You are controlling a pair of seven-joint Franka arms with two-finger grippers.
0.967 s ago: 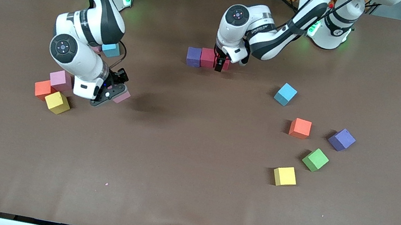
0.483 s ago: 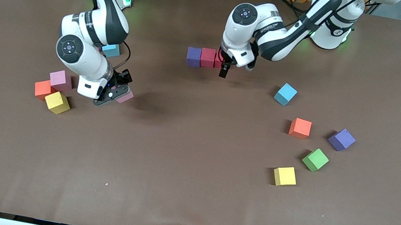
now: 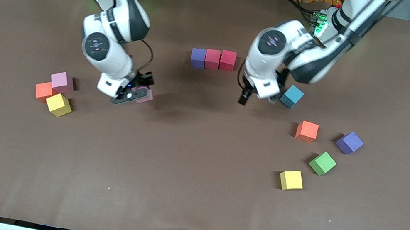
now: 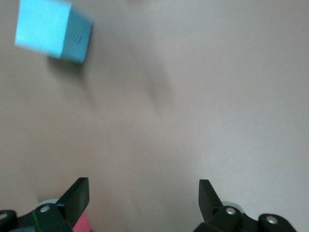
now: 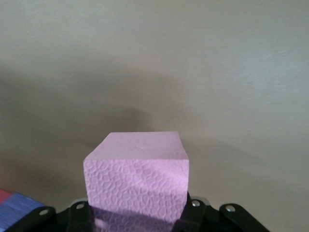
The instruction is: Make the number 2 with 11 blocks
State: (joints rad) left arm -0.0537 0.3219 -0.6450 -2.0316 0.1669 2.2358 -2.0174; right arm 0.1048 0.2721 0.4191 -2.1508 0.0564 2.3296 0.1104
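Right end effector (image 3: 133, 97), clamped on a pink block (image 5: 136, 179) above bare worktop (image 3: 185, 179): carry level, seat square under the purple-red-red row (image 3: 213, 59); left end effector (image 3: 257, 95), spread wide and empty, by the light-blue cube (image 3: 292, 96).

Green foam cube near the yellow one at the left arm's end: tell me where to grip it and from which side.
Grip the small green foam cube from straight above, on two opposite vertical faces. It sits flat but turned diagonally to the table edges, so the gripper should probably rotate to match its faces. The yellow foam cube and purple foam cube stand apart from it, leaving room on every side.
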